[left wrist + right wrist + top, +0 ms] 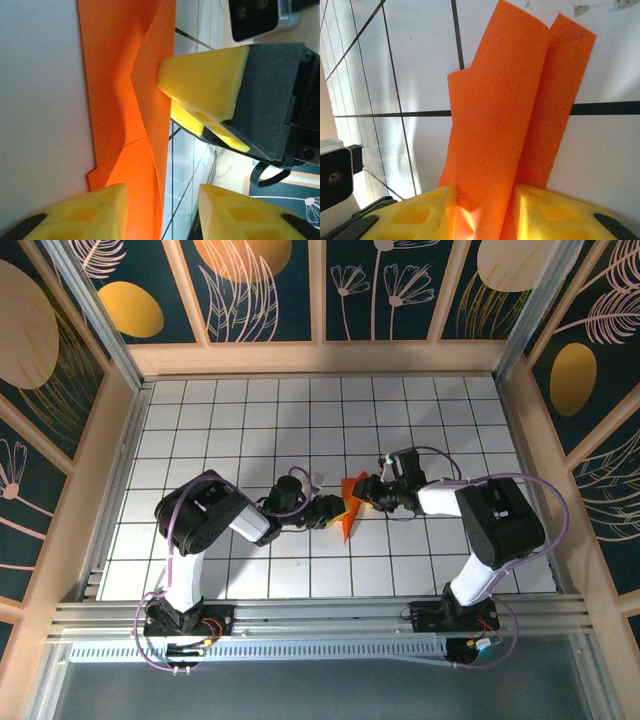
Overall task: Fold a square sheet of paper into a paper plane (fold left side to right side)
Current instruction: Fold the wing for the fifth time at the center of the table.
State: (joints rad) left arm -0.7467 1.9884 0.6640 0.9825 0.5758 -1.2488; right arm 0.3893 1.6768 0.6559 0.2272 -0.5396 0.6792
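Right gripper (484, 202) stands part open around the folded bright orange paper sheet (505, 115); left gripper (162, 212) stands open astride it. Risk: uneven pull tears paper or skews the crease.

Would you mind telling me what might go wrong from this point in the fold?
1. The orange paper is wrinkled between the right gripper's part-open fingers, so a pull may tear or crumple it.
2. Its layers bow apart rather than lying flat, so the open left gripper could set a crooked crease if it closes here.
3. Both grippers sit very close together in the top view, so they may bump.
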